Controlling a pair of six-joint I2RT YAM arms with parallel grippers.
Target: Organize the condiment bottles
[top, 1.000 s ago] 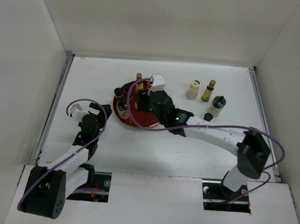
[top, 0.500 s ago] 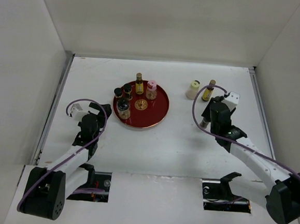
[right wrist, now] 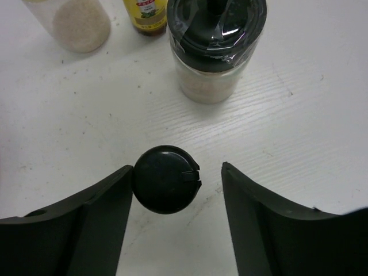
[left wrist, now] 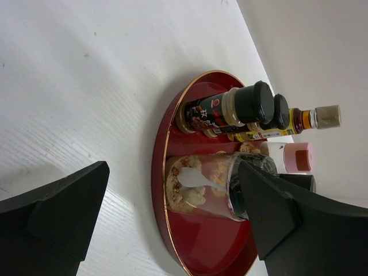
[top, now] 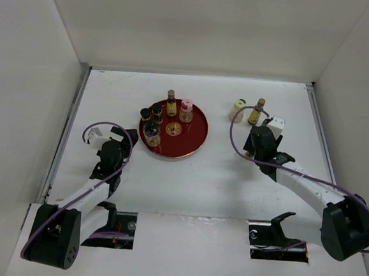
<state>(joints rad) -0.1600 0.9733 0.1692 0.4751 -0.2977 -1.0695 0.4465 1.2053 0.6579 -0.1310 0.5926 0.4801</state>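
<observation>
Right gripper (right wrist: 176, 168) hangs spread over the white bench (right wrist: 299, 115), straddling a small bottle with a round black cap (right wrist: 167, 179) seen from straight above. The cap sits against one finger and clear of the other, so nothing is pinched. I judge the step in hand to be the pick of this bottle, with a carry to the round red lacquer tray (top: 189, 143), where five bottles already stand, to follow. The next move calls for centring the cap between the fingers, sinking lower to catch the body, and closing. It must not nudge the clear jar of pale powder with a film-wrapped black lid (right wrist: 215, 52) just ahead of the fingertips. Farther ahead stand an amber bottle with a yellow label (right wrist: 145, 14) and a cream-coloured jar (right wrist: 72, 20). Only the right wrist view shows the straddled bottle and the powder jar, since from above the arm hides both. Only the top view shows the tray well off to this gripper's left. Left gripper (left wrist: 172, 172), also spread and holding nothing, faces the tray, with a clear jar of brown granules (left wrist: 201, 187) nearest ahead of it.
</observation>
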